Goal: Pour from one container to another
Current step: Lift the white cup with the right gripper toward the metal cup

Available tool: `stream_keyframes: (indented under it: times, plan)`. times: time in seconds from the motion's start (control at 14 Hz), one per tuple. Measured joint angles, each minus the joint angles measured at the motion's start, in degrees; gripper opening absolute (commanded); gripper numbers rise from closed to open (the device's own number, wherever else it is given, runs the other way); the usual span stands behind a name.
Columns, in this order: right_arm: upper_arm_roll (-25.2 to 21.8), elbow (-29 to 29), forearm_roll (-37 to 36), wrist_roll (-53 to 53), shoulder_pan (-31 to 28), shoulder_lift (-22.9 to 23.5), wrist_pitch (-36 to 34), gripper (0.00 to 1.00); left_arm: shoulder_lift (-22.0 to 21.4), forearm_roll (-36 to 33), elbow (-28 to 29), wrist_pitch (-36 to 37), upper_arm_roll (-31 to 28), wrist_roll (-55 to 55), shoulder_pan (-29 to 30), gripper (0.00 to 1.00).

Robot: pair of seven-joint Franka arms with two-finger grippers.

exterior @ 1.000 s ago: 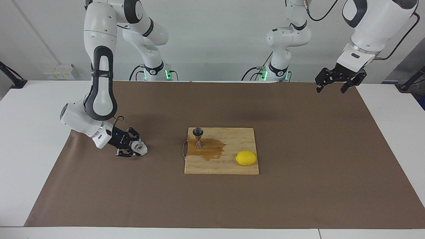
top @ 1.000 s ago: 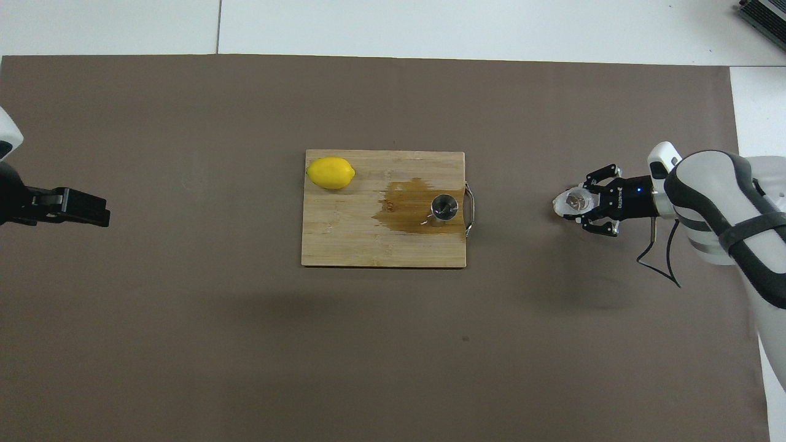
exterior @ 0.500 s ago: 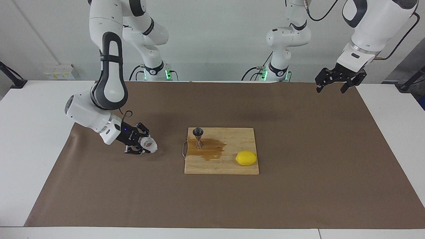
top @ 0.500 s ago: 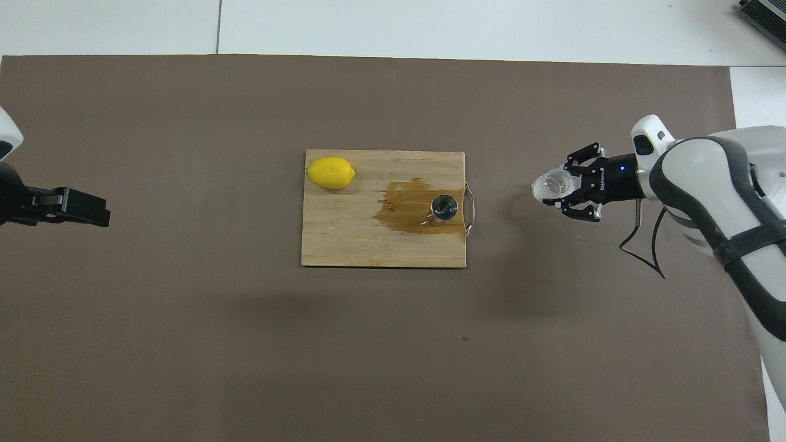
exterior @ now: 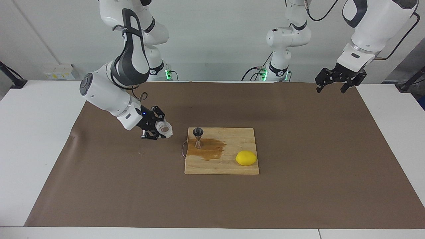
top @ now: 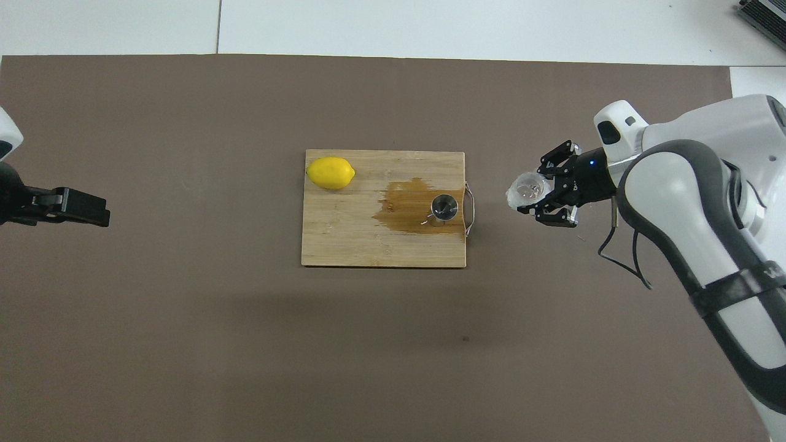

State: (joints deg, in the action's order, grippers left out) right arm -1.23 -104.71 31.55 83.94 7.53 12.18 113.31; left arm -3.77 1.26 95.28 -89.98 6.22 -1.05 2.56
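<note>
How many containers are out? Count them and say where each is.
2. The glass cup is held in the right tool, over the brown mat. The steel jigger stands on the cutting board, beside a brown spill. None seems hidden.

Bare mat (exterior: 132, 186) surrounds the cutting board (exterior: 229, 167), where only the jigger (exterior: 198, 137) and lemon (exterior: 246, 158) obstruct.

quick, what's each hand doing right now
Left hand: open, holding nothing, waiting over the mat's edge.
Right hand: shut on the glass cup, raised.
</note>
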Motion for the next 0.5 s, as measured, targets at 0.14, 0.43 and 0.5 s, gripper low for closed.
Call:
stream_keyframes:
  times: [0.14,0.43,0.5]
  plan:
    - [0.01,0.36,-2.13,-2.37,2.19,-0.02,0.21,0.40,0.00,0.00,0.00,0.00,0.00,0.00,0.00,1.00]
    - [0.01,0.59,-9.16,-7.03,5.60,-0.01,2.99,0.40,0.00,0.00,0.00,0.00,0.00,0.00,0.00,1.00]
    - [0.02,0.63,-10.23,-8.27,6.58,-0.02,3.79,0.40,0.00,0.00,0.00,0.00,0.00,0.00,0.00,1.00]
